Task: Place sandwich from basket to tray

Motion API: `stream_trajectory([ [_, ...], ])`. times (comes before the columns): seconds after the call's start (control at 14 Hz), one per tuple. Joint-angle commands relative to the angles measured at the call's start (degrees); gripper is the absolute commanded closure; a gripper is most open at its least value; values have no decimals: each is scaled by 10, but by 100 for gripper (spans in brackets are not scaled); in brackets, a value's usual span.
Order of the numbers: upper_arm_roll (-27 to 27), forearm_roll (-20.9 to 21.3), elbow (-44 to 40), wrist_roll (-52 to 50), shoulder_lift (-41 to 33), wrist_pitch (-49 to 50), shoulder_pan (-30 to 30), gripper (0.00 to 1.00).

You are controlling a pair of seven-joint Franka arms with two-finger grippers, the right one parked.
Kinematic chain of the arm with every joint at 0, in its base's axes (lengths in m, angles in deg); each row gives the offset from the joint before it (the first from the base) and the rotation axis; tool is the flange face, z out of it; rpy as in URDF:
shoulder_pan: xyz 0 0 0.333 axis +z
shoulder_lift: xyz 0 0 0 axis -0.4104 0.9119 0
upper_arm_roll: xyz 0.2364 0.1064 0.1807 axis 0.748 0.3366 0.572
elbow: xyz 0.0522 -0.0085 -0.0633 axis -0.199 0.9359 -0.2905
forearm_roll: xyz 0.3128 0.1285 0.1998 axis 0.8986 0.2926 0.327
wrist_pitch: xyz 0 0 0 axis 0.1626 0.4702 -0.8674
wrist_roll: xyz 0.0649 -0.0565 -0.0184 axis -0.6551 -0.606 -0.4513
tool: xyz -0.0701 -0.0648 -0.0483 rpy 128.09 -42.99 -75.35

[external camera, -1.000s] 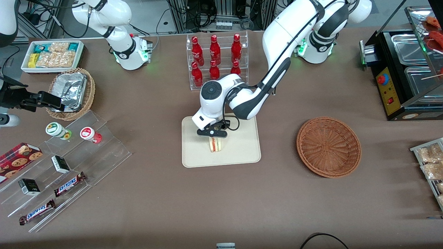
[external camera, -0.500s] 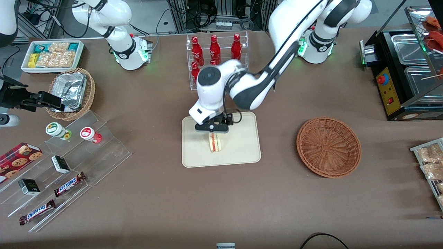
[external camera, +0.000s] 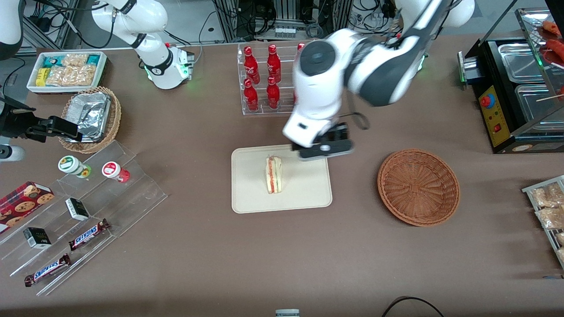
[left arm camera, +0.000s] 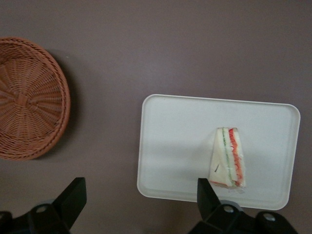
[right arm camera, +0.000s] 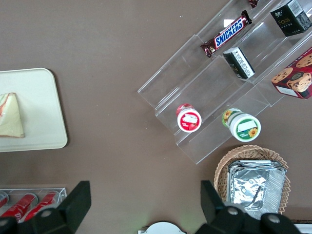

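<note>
Tool wide open, empty, above tray edge; sandwich nearby.

Red-striped pale sandwich, cream tray, reddish-brown, seemingly woven basket.

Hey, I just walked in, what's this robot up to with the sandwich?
The sandwich lies on the cream tray, and nothing holds it. The working arm's claw is open and empty, raised above the tray's edge on the side toward the round wicker basket, which has nothing in it. Going by how things lie, the sandwich has been delivered to the tray.
</note>
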Motion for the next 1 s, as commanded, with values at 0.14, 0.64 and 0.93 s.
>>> stream_trajectory([
  [0.14,-3,-48,108,163,-126,29,94,0],
  [0.64,-1,-99,163,383,-225,86,242,0],
  [0.93,30,-99,160,453,-235,103,276,0],
])
